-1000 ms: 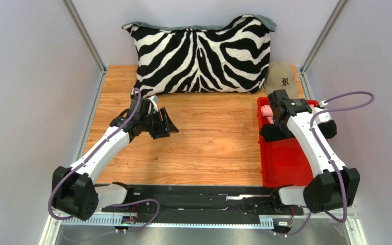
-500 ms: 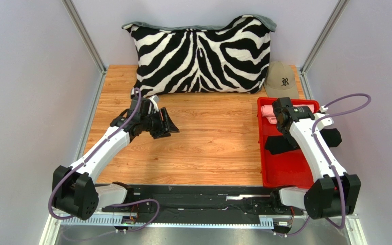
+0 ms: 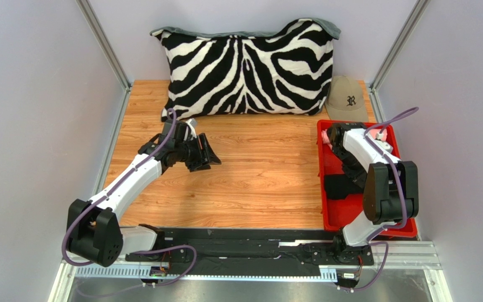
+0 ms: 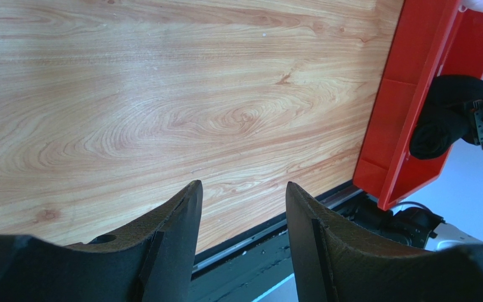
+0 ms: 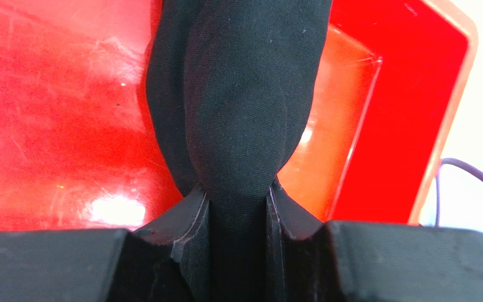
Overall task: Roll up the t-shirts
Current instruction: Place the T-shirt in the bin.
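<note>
The black t-shirt [image 3: 337, 187] lies bunched in the red tray [image 3: 335, 217] on the right. My right gripper [image 3: 350, 177] is shut on it; in the right wrist view the black cloth [image 5: 238, 94] runs out from between the closed fingers over the tray floor [image 5: 55, 107]. The salmon pink t-shirt [image 3: 328, 139] shows only as a small patch at the tray's far end, mostly hidden by my right arm. My left gripper [image 3: 206, 154] is open and empty above the wooden table [image 3: 263, 176]. In the left wrist view [image 4: 244, 195] its fingers frame bare wood, with the black t-shirt [image 4: 442, 123] at the right.
A zebra-striped pillow [image 3: 247, 66] leans against the back wall. A tan cap [image 3: 348, 97] sits behind the tray. Grey walls and metal posts close in both sides. The red tray's side wall [image 4: 408, 107] shows in the left wrist view.
My right arm has folded back over the tray, its elbow swinging left and farther back. The black t-shirt has been drawn toward the near end. My left arm has barely moved.
</note>
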Action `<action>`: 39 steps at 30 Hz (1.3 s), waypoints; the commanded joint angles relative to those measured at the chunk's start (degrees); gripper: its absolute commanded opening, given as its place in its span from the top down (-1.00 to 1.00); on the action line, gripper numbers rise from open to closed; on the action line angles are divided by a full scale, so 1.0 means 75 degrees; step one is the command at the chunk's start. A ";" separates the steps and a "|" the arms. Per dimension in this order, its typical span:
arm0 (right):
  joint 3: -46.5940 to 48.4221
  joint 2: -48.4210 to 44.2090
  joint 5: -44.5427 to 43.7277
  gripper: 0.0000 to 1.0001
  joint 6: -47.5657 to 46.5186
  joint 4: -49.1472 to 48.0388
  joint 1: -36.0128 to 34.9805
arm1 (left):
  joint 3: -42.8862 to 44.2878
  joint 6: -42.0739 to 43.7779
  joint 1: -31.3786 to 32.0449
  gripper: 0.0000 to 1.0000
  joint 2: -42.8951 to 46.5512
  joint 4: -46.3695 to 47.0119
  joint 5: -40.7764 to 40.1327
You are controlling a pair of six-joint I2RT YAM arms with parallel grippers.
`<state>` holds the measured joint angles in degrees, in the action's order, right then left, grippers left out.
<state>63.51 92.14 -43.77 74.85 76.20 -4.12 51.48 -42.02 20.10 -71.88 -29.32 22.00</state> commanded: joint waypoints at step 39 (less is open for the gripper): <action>-0.0346 0.0313 0.0468 0.82 -0.0640 -0.5789 0.1124 | 0.0366 0.0130 -0.0019 -0.16 -0.0530 0.0734 0.0629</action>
<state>60.58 95.64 -38.35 68.29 36.45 3.57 52.25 -42.02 20.10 -75.77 -25.82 25.32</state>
